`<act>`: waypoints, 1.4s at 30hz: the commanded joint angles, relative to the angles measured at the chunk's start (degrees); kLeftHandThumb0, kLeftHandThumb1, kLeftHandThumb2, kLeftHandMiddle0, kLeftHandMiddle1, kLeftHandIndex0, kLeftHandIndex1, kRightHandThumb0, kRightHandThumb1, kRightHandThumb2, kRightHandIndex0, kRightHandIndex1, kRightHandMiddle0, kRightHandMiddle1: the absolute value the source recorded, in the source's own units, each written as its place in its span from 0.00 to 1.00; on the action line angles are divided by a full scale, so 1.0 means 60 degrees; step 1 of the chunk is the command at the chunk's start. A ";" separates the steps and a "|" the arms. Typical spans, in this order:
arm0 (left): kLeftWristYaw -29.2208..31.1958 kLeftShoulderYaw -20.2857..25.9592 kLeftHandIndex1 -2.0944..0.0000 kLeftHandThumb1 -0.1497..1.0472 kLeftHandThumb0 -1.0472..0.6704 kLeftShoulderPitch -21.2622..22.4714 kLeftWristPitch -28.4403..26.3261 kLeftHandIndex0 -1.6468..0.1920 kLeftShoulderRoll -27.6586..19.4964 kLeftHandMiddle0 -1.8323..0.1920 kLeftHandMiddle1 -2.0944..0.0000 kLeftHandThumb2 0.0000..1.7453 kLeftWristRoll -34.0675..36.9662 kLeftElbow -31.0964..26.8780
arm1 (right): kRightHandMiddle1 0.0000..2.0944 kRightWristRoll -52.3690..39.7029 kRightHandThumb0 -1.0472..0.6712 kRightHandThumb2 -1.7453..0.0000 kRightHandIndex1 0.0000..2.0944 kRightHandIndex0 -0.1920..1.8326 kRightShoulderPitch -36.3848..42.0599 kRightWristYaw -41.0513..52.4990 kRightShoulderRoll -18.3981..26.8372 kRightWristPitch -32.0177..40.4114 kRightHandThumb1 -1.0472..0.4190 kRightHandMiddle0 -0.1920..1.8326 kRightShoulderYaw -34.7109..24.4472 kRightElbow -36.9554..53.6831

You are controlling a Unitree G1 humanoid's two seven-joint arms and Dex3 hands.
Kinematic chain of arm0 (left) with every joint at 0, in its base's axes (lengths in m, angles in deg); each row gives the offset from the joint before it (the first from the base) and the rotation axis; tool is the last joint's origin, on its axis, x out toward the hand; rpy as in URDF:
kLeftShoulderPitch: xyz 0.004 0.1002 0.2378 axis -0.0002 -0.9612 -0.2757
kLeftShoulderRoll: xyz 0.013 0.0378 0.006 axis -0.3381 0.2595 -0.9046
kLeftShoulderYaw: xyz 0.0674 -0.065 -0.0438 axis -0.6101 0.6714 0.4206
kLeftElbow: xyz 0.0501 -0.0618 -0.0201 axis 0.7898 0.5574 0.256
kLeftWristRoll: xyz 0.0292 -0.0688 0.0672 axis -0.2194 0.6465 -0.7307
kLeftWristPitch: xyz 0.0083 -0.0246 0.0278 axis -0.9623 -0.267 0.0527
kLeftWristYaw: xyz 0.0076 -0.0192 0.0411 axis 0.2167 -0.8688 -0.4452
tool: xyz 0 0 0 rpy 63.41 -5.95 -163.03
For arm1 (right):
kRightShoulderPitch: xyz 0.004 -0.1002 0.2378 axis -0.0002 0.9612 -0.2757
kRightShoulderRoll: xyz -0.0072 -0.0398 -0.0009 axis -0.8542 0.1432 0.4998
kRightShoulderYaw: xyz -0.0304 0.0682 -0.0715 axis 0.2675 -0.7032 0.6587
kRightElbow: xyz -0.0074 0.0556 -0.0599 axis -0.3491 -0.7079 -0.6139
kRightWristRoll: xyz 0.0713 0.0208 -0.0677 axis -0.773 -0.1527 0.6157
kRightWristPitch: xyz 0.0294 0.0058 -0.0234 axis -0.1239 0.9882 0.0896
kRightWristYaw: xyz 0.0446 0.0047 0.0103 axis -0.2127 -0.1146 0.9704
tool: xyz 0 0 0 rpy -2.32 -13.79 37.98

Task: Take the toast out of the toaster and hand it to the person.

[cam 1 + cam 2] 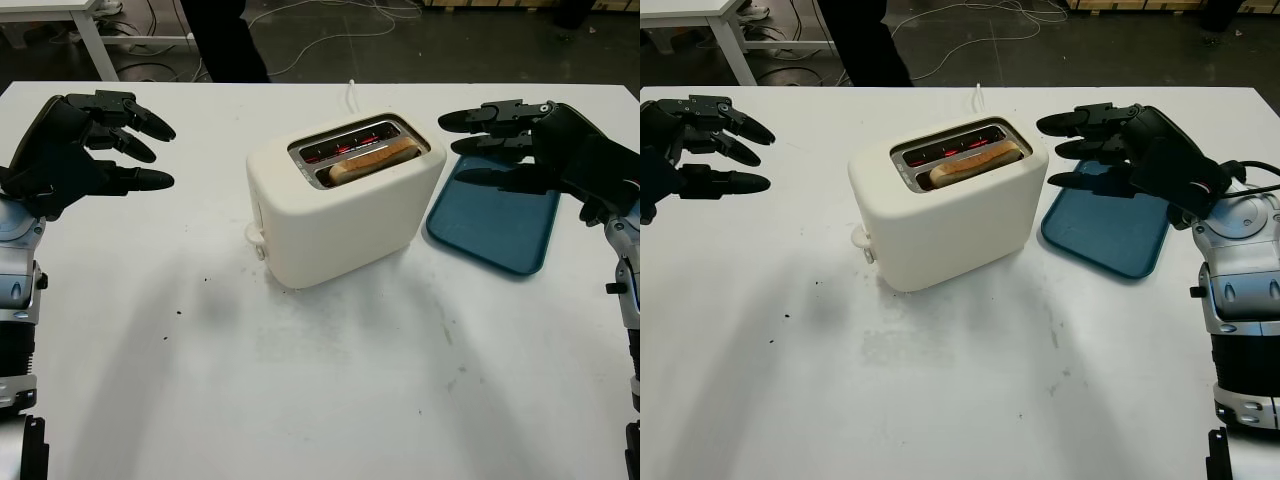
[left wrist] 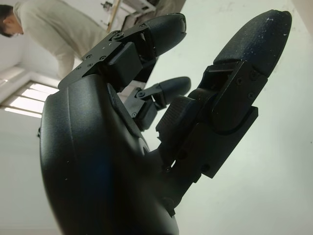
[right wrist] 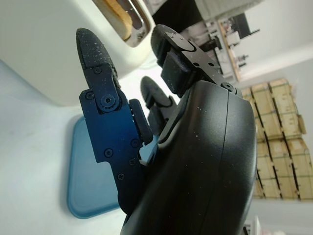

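The slice of golden-brown toast (image 1: 372, 160) sits in the front slot of the cream-white plastic toaster (image 1: 340, 215), with only its top edge above the slot, and the back slot glows red inside. The toaster stands in the middle of the white table (image 1: 300, 400). So, in my judgement, the task is at its very beginning: nothing is taken out, nothing is handed over. The right hand (image 1: 535, 145) is open and holds nothing, in the air above the flat dark blue tray (image 1: 500, 235), near the toaster's right side. The left hand (image 1: 85, 145) is open too, well apart on the left. A person in a light top (image 2: 49, 29) stands beyond the table. Grasping, lifting and handing over all remain.
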State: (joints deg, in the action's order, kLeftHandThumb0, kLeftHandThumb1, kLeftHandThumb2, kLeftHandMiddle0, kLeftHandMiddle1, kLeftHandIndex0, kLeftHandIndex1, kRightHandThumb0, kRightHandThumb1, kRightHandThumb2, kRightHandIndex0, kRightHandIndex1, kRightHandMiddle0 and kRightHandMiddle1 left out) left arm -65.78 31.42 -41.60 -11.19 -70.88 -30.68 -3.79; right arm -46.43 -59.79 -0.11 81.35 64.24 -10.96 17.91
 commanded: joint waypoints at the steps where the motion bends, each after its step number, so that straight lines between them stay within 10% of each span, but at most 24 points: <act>1: -0.0033 -0.0002 0.64 0.64 0.00 0.0014 0.0060 0.47 -0.0026 0.53 0.56 0.00 0.0076 -0.0037 | 0.00 0.0015 0.29 1.00 0.13 0.34 -0.0034 -0.0010 -0.0007 0.0060 0.14 0.40 -0.0008 0.0133; 42: -0.0089 0.0019 0.63 0.64 0.00 0.0000 0.0079 0.48 -0.0048 0.54 0.56 0.00 0.0053 -0.0036 | 0.00 0.0067 0.27 1.00 0.16 0.33 0.0009 0.0005 -0.0031 -0.0071 0.14 0.40 -0.0024 0.0087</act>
State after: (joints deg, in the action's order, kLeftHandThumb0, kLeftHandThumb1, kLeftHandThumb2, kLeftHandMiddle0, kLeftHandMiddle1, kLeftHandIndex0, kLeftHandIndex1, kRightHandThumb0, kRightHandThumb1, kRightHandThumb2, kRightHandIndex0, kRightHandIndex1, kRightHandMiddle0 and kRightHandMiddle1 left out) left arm -65.96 31.42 -41.60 -11.11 -70.89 -30.67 -3.76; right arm -45.85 -59.79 -0.11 81.35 64.03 -10.92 18.14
